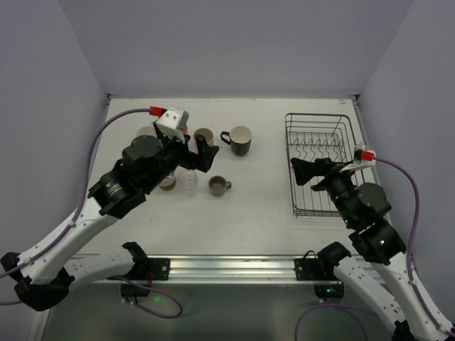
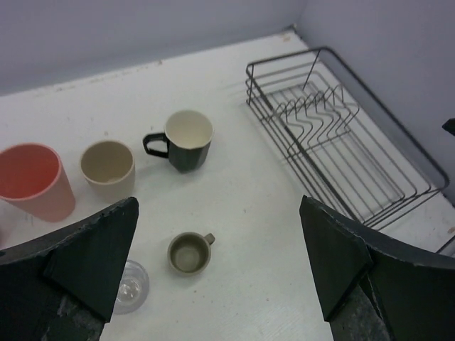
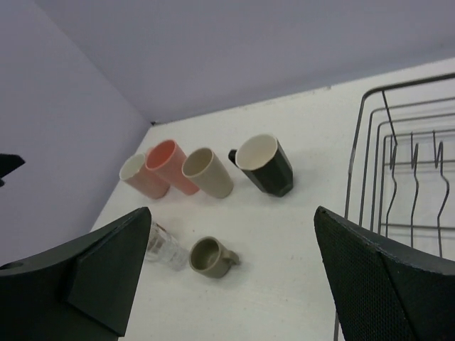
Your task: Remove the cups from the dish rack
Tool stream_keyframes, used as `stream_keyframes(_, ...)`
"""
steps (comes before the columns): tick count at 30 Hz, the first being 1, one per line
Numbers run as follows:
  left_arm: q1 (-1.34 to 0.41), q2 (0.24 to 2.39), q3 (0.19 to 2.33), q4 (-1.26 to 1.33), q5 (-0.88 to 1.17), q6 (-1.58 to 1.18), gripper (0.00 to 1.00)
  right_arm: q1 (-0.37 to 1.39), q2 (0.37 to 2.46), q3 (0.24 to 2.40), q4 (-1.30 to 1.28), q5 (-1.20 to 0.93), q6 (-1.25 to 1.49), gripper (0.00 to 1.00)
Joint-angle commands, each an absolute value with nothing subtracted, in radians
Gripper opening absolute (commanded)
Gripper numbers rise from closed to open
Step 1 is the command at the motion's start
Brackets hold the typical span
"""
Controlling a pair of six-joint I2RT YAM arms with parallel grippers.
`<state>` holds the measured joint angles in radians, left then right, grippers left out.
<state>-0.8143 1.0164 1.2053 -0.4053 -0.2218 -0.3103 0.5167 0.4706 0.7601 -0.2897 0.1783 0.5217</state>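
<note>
The dish rack [image 1: 319, 115] stands at the right of the table with no cup showing in it. The cups stand on the table left of it: black mug [image 1: 240, 141], beige cup [image 1: 203, 135], small olive-grey mug [image 1: 219, 185], clear glass [image 1: 188, 181]. My left gripper [image 1: 195, 158] is open and empty above them. In its wrist view the olive-grey mug [image 2: 189, 253] lies between the fingers, with the salmon-pink tumbler [image 2: 32, 181] at far left. My right gripper [image 1: 304, 172] is open and empty over the rack's left side. Its wrist view shows the salmon-pink tumbler [image 3: 138, 176].
A second glass with a brownish bottom [image 1: 168, 182] stands beside the clear one, partly under the left arm. Grey walls close in the table on the left, back and right. The rack's upright tines [image 2: 313, 114] stand in its far half.
</note>
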Motion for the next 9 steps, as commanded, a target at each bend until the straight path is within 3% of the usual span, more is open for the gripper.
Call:
stream_keyframes(1, -0.819, 0.884, 1.189, -0.310, -0.308, -0.276, 1.00, 0.518, 0.391, 0.836, -0.296, 0.278, 0.453, 0.99)
stream_keyframes(9, -0.819, 0.701, 1.082, -0.321, -0.428, -0.247, 1.00, 0.518, 0.347, 0.812, -0.295, 0.328, 0.463, 0.99)
